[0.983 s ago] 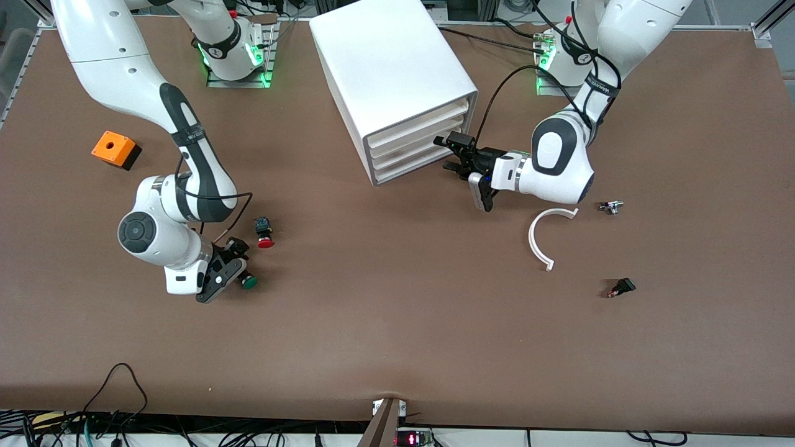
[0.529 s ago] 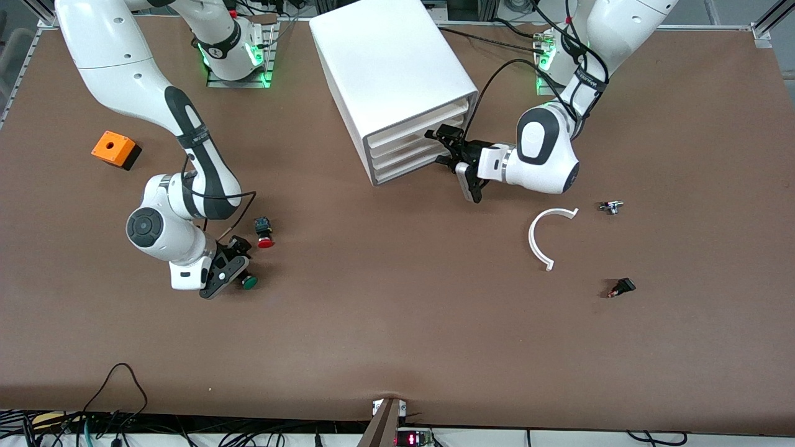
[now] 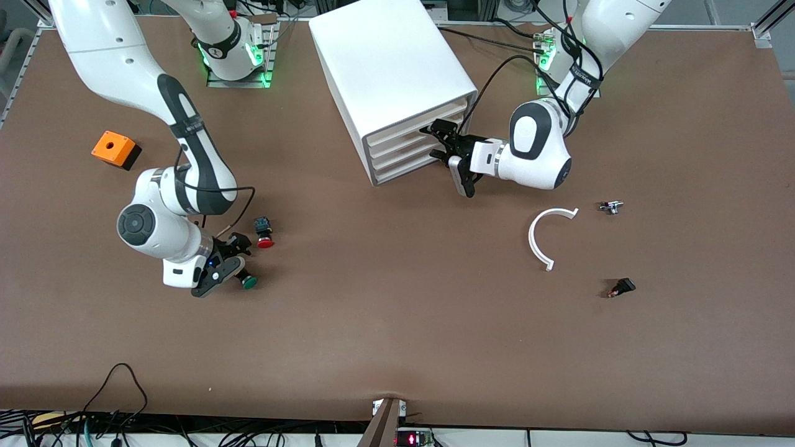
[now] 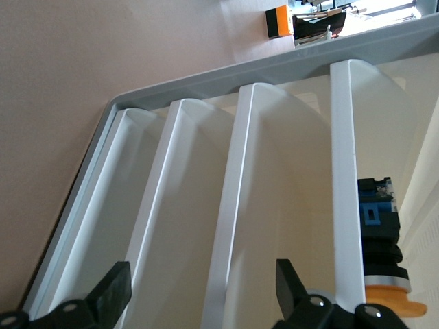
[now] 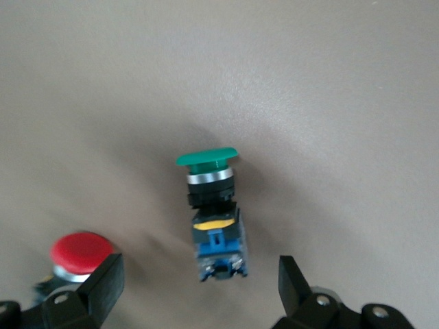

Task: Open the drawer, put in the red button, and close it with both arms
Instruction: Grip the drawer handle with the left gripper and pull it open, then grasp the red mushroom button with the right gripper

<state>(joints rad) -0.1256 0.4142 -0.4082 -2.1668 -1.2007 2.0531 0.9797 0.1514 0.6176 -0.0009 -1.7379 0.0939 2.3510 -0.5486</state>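
Note:
The red button [image 3: 265, 236] lies on the brown table near the right arm's end; it also shows in the right wrist view [image 5: 79, 252]. The green-capped button [image 3: 248, 281] lies beside it, nearer the front camera. My right gripper [image 3: 238, 261] is open and low over the green button [image 5: 209, 199], whose blue rear block sits between the open fingertips [image 5: 104, 282]. The white drawer cabinet [image 3: 385, 68] stands mid-table with its drawers shut. My left gripper [image 3: 438, 143] is open at the drawer fronts [image 4: 226, 226], its fingers [image 4: 113, 291] spanning two front edges.
An orange box [image 3: 113, 149] sits toward the right arm's end. A white curved piece [image 3: 535, 239] and two small parts [image 3: 612, 207] [image 3: 621, 287] lie toward the left arm's end. A black and blue part with an orange cap [image 4: 381, 240] shows beside the drawer fronts.
My left gripper has moved in to the drawer fronts. My right arm has shifted slightly, with its gripper staying open over the green button.

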